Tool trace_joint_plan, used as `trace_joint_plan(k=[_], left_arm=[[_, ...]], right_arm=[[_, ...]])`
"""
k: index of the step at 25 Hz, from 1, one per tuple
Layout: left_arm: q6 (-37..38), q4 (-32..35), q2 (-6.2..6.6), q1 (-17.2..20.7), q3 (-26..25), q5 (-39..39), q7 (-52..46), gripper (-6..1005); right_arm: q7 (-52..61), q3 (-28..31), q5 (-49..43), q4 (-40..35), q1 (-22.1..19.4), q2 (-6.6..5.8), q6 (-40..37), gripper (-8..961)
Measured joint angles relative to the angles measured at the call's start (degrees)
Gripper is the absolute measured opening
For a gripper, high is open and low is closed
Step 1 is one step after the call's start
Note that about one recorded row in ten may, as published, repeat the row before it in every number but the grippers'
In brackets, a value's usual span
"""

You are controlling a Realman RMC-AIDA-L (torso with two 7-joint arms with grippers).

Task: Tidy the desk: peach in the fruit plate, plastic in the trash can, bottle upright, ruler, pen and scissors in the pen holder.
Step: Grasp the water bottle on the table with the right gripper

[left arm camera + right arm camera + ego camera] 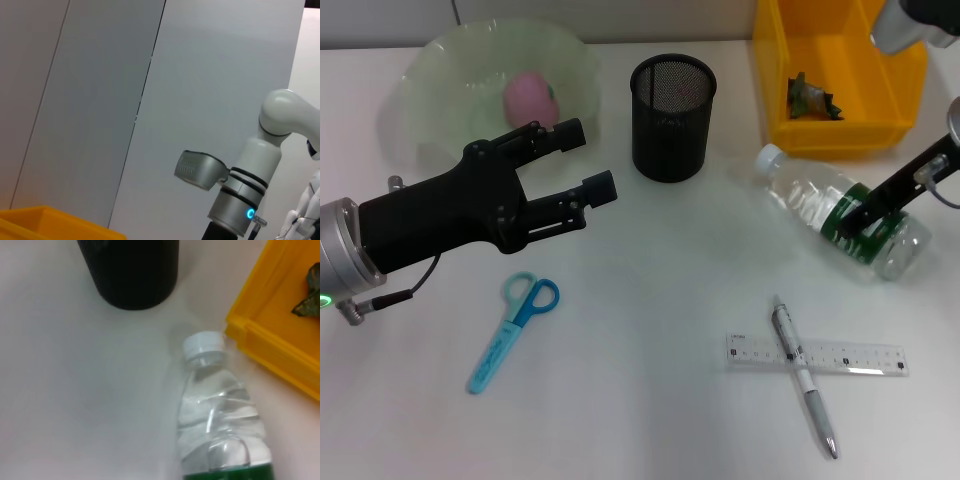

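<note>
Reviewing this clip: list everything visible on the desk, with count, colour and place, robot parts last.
peach: one, pink, in the fruit plate
fruit plate: one, pale green, far left
pen holder: one, black mesh, far centre, upright
trash can: one, yellow, far right
plastic: one scrap, dark green, inside the trash can
bottle: one, clear with green label and white cap, lying on its side at right
scissors: one pair, blue, near left
ruler: one, clear, near right
pen: one, silver, lying across the ruler
left gripper: black, open, above the desk beside the fruit plate
right gripper: black, at the bottle's label
</note>
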Motion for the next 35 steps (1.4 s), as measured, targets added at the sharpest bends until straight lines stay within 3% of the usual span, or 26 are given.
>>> trace_joint_plan(k=[15, 35], left_arm=[[-0.46, -0.70, 0.00, -0.70, -0.03, 0.00, 0.64, 800], [-1.24, -0.70, 0.00, -1.42, -0.03, 0.00, 0.79, 800]], right_arm=[[-0.04, -3.82, -1.16, 7.10, 2.88, 0.13, 7.66, 806], [-0.05, -4.57, -1.16, 12.33, 4.16, 0.17, 8.93, 793]])
